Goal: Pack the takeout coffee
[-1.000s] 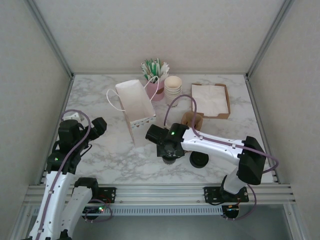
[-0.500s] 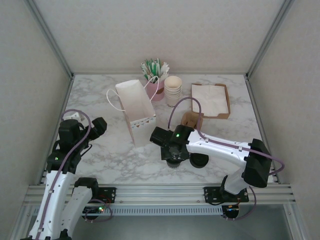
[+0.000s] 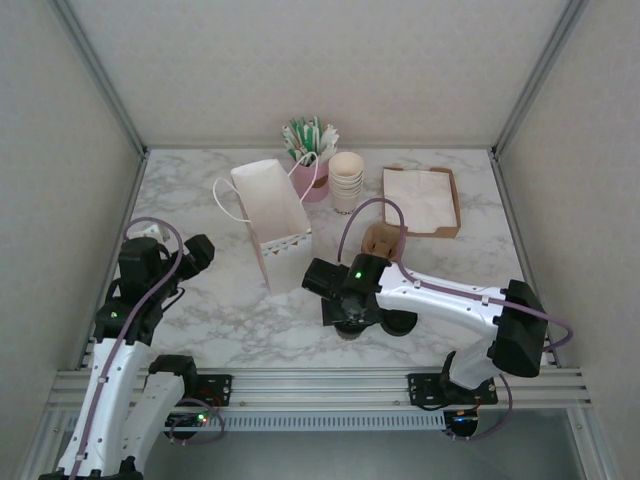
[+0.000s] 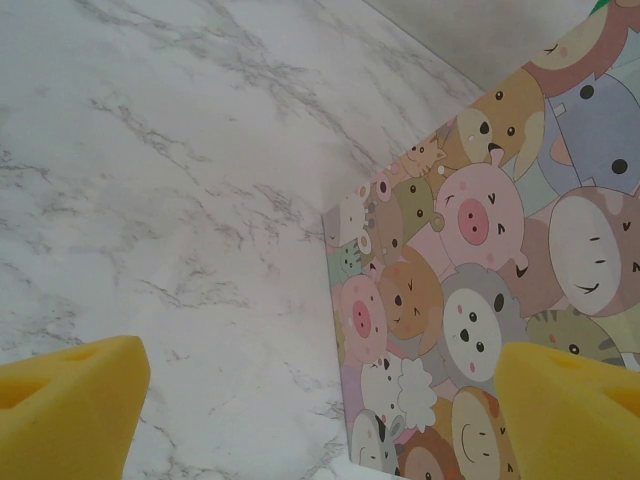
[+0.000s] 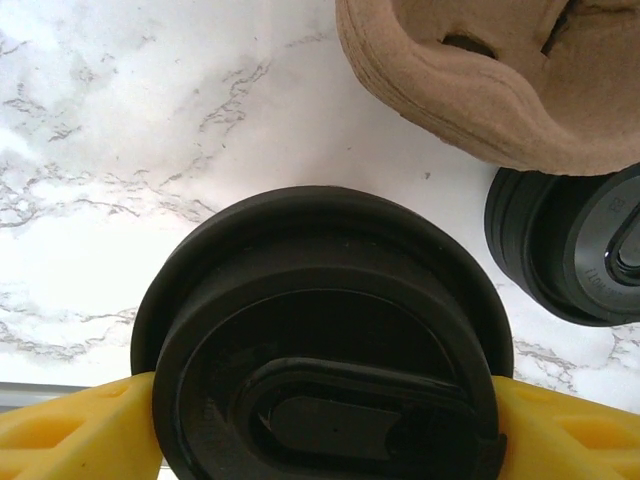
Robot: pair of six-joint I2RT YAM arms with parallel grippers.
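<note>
Nothing readable anywhere tbh. The loose black lid (image 5: 570,250) had some embossed marks, too blurry to make out, and the paper bag (image 4: 480,280) just showed cartoon animals

Loose lid (image 5: 570,250), carrier (image 5: 500,80) beside coffee (image 5: 320,340)

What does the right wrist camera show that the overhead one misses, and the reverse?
Right wrist: yellow pincer pads either side of the takeout coffee's round black plastic sip lid, its spout moulding clear. Overhead: white paper bag, stack of lidless cream cups, brown napkin tray, pink stirrer cup. Shared: brown pulp cup carrier, loose black lid, marble table.
</note>
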